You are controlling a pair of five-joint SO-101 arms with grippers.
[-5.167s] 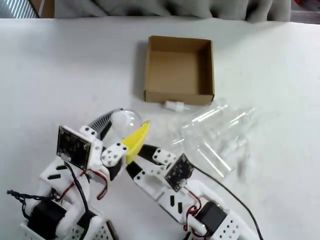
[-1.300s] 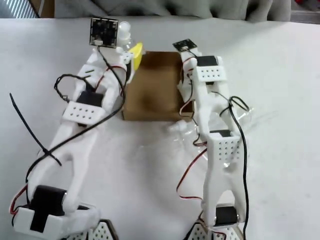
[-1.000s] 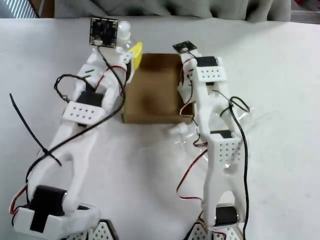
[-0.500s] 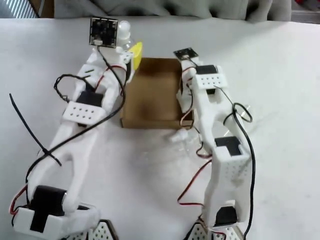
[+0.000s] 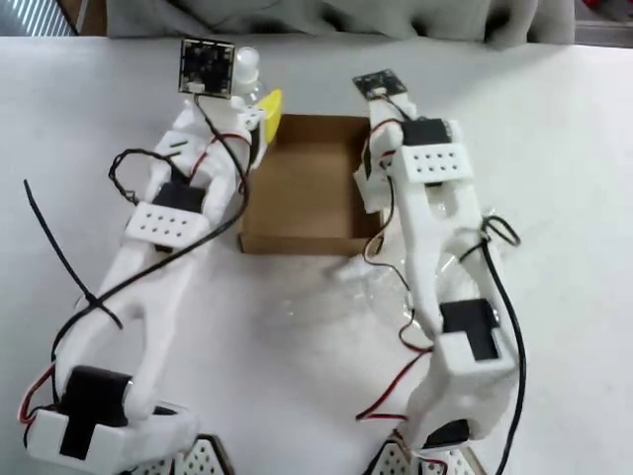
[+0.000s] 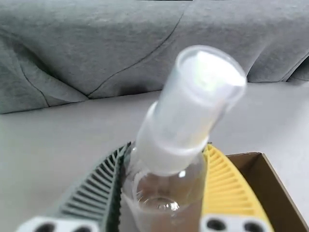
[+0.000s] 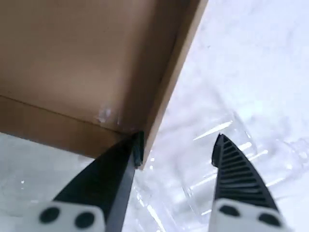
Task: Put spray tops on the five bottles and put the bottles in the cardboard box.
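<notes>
My left gripper (image 6: 166, 150) is shut on a clear bottle (image 6: 169, 186) that carries a frosted spray top (image 6: 200, 92), held between a grey finger and a yellow finger (image 6: 227, 188). In the high view this bottle (image 5: 245, 65) hangs just beyond the far left corner of the cardboard box (image 5: 302, 242). My right gripper (image 7: 176, 145) stands open at the box's near right corner. One black finger (image 7: 118, 169) touches the box wall (image 7: 169, 72), and the other is over the clear bottles (image 7: 227, 130) lying outside the box. Nothing lies on the box floor (image 7: 72, 53).
Clear bottles (image 5: 381, 287) and a loose spray top (image 5: 346, 269) lie on the white table beside and under the right arm (image 5: 430, 173). A grey sofa (image 6: 96, 48) runs behind the table's far edge. Cables hang off both arms.
Over five seconds both arms went from the near edge out to the box, the left one carrying the bottle. In the last second the right arm swung rightward and the box slid slightly nearer.
</notes>
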